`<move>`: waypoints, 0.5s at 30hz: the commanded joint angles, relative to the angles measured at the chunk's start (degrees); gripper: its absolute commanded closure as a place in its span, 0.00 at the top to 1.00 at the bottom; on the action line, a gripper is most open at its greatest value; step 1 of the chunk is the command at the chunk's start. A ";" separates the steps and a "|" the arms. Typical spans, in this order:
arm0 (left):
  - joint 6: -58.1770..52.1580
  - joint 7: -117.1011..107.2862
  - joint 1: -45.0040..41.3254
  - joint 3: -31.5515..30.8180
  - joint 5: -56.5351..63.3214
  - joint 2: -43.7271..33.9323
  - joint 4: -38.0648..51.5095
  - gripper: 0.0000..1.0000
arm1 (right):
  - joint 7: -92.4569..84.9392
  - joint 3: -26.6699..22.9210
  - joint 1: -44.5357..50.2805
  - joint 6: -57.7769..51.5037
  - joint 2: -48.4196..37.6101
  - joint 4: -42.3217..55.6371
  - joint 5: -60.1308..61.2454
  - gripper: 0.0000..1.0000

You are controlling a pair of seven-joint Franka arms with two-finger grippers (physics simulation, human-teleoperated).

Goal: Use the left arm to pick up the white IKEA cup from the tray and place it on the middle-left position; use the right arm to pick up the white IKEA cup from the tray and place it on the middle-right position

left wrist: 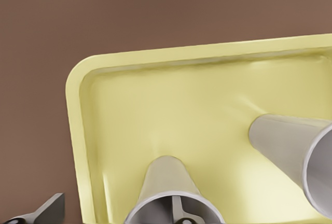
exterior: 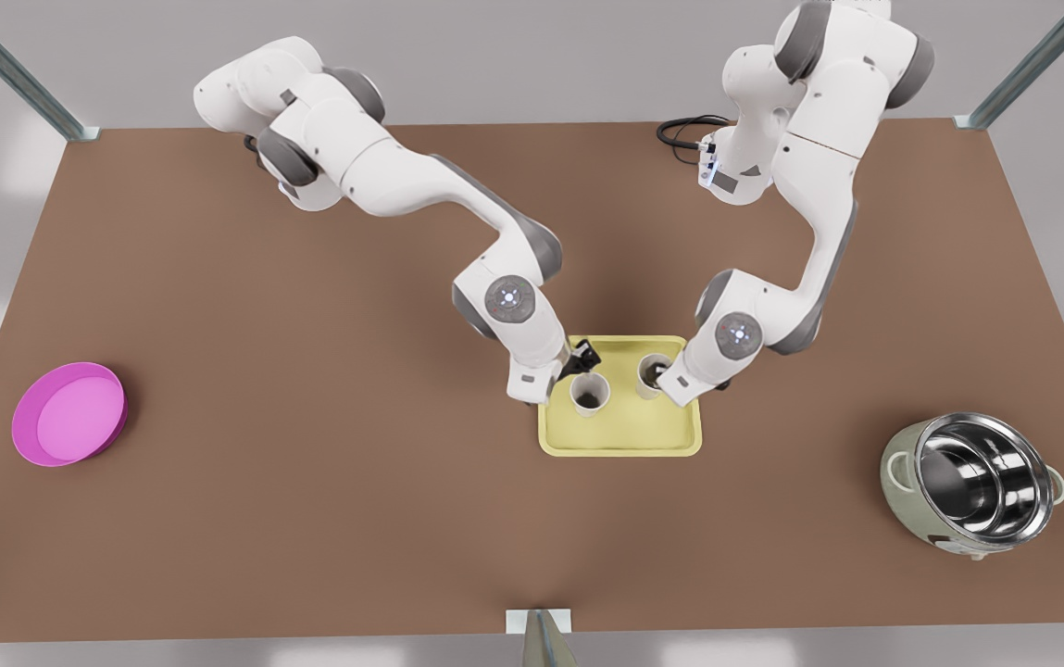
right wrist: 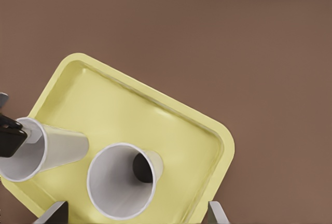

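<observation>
Both arms reached inward toward frame centre. The left gripper (exterior: 578,364) sat lower centre, one finger inside a rim. The right gripper (exterior: 659,377) sat beside it, fingers spread.

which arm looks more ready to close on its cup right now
Left, probably. The left gripper already has one finger inside its cup. The right gripper hangs open above the other cup on the tray.

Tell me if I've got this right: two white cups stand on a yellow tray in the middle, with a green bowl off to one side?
Not quite. The two white cups do stand on the yellow tray, but the bowl at the front view's left is magenta, not green.
</observation>
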 commanded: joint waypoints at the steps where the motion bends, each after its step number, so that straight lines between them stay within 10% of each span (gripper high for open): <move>1: 3.88 -5.34 -0.39 -0.01 0.43 1.36 0.22 1.00 | 16.71 -0.14 0.14 6.69 0.88 0.00 0.08 1.00; 4: 4.14 -5.43 -0.48 -0.01 0.35 1.53 0.49 1.00 | 19.17 0.12 0.23 6.25 2.19 0.00 -0.01 1.00; 9: 4.05 -5.43 -0.48 -0.01 0.26 1.53 1.10 0.43 | 19.44 0.74 1.02 5.37 5.62 -0.52 1.66 1.00; 15: 4.05 -6.75 -1.00 -0.01 0.26 2.41 1.54 0.28 | 21.20 0.30 1.11 5.19 7.29 -0.87 6.32 1.00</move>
